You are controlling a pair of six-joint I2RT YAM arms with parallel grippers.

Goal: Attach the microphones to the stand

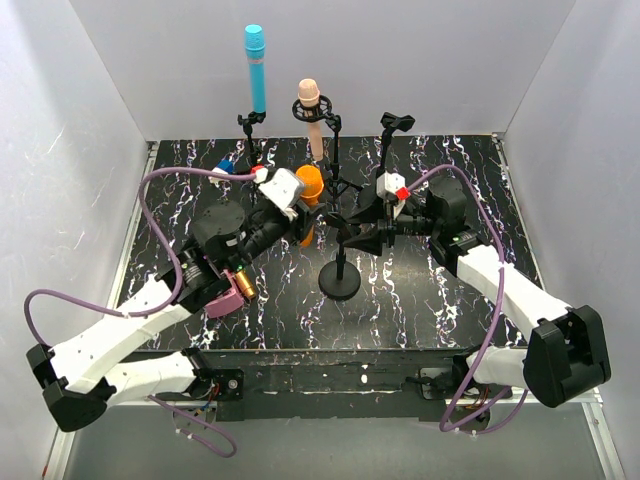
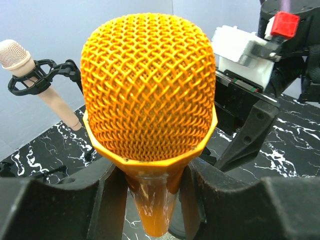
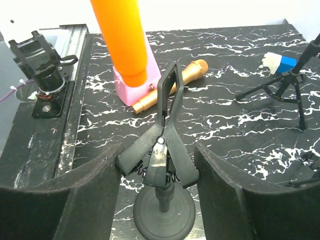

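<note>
**Orange microphone on its way to the empty clip**

The step in hand is seating the third microphone. The left claw is clenched around the neck of the orange microphone, whose mesh head rises straight above its fingers. The right claw is pressed onto the wings of the clip on the round-footed stand, one finger against each side, apparently about to pinch it open. From that claw, the orange barrel hangs just beyond and above the clip, apart from it.

The next move, as I judge it, calls for the left claw to lower the barrel between the clip's jaws. The right claw should first squeeze the clip open and hold it until the barrel sits, then ease off so the spring bites. The barrel tapers, so a shallow seat could let it slip.

Counted:
- **Microphones:** four.
  - The cyan microphone and the pale pink microphone stand mounted, well beyond the left claw.
  - The orange one is in the left claw's grasp.
  - The golden-brown microphone lies on the table past the right claw's clip, against a flat pink box.
- **Stands:** four, two filled. Besides the round-footed one, an empty stand waits beyond the right claw
</note>
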